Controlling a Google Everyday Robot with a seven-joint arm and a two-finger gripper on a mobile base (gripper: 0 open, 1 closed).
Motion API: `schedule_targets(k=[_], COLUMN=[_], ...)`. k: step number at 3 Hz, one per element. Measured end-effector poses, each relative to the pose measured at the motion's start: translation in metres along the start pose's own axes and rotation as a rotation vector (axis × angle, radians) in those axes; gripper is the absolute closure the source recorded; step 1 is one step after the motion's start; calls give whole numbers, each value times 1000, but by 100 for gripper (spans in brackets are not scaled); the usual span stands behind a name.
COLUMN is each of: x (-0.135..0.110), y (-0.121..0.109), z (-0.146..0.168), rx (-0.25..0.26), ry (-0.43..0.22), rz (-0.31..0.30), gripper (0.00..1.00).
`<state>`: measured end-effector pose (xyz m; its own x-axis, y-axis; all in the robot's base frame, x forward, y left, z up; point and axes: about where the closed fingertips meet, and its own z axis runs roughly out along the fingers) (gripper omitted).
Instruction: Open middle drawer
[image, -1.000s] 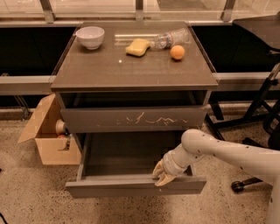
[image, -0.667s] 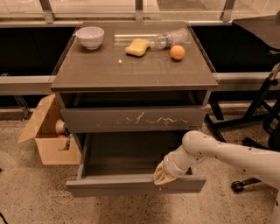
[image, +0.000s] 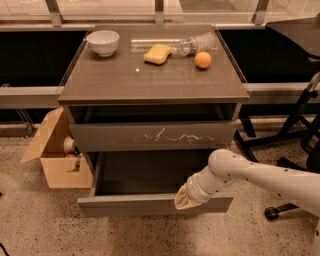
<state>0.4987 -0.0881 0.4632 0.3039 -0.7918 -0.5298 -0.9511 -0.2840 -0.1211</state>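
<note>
1. The middle drawer (image: 130, 205) is found extended well out of the cabinet, directly below the scratched drawer front (image: 150, 136). Its dark tray is exposed and looks empty.
2. The end effector (image: 186, 198) is seated on the top edge of the drawer front, right of centre and touching it. How far it is open cannot be told, but the lip is not clamped.
3. The front is flat, smooth and handleless, so no purchase is offered on the face. Only the top lip can be hooked or pinched.
4. The panel is judged stiff and not fragile. With nothing seen in the tray, a light load is expected, with resistance mostly from the runners.
5. With an off-centre hold, racking may be induced, so a straight pull square to the front is advised.
6. An end stop should be expected. A hard tug could jolt the cabinet and roll the orange (image: 202, 59) or the bottle (image: 195, 45) on the tabletop (image: 150, 82).
</note>
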Motion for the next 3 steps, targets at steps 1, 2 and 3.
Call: schedule_targets(k=[1, 2, 3], x=[0, -1, -3], y=[0, 1, 5], z=[0, -4, -30], rx=[0, 6, 41], ry=[0, -4, -7], rz=[0, -3, -12], gripper=[39, 8, 0])
